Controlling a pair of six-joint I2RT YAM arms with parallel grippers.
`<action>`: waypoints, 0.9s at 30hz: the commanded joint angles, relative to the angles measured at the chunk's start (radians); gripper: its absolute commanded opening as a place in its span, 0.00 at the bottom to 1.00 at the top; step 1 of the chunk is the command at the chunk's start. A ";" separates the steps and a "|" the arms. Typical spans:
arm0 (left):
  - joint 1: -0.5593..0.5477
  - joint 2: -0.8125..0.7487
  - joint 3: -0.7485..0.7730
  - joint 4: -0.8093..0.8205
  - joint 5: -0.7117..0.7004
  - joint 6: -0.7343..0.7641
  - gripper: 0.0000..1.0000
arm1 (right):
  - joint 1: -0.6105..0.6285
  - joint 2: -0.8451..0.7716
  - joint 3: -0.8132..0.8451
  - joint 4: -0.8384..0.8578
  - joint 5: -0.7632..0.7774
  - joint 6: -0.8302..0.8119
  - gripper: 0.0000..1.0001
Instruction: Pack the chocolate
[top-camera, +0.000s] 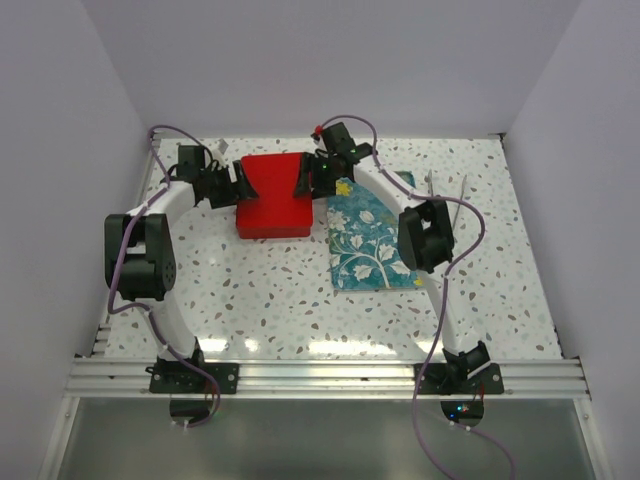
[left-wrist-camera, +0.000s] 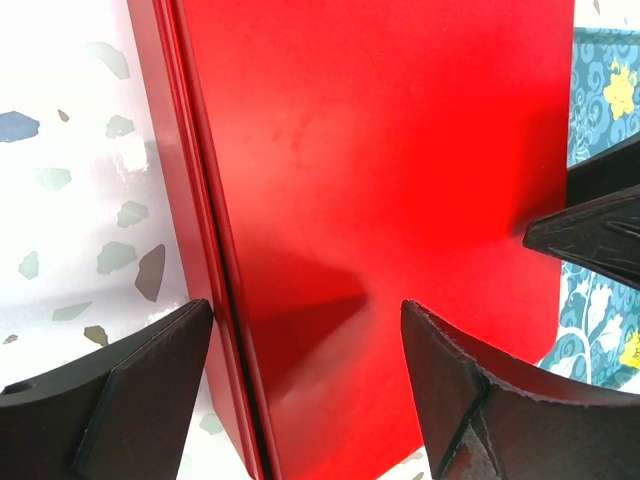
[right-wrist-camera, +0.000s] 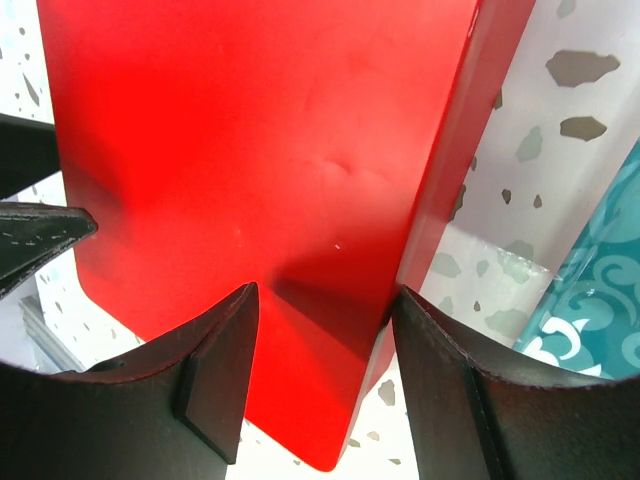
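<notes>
From above, the red box (top-camera: 272, 195) sits on the worktop (top-camera: 260, 300) between both arms, its longer sides running away from the bases. The left hand (top-camera: 222, 185) is at its left side and the right hand (top-camera: 312, 175) at its right. A teal mat (top-camera: 368, 240) lies just beside the box on the right. No chocolate shows in any view — probably it lies under the red top.

At the left wrist, the fingers are spread, 1 over the worktop and 1 over the red top, with the box's left edge between them.

At the right wrist, the hand is likewise spread astride the right edge, pinching nothing. Both hands are equally near, so a 2-sided lift looks the likely next move.
</notes>
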 joint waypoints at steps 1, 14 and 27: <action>-0.007 -0.004 0.041 0.011 -0.014 0.022 0.81 | 0.011 0.018 0.052 -0.021 0.028 -0.004 0.59; -0.007 0.002 0.052 -0.007 -0.057 0.031 0.57 | 0.019 0.035 0.087 -0.044 0.057 -0.001 0.60; -0.005 -0.005 0.050 -0.018 -0.097 0.039 0.52 | 0.017 -0.028 0.029 -0.047 0.126 -0.015 0.78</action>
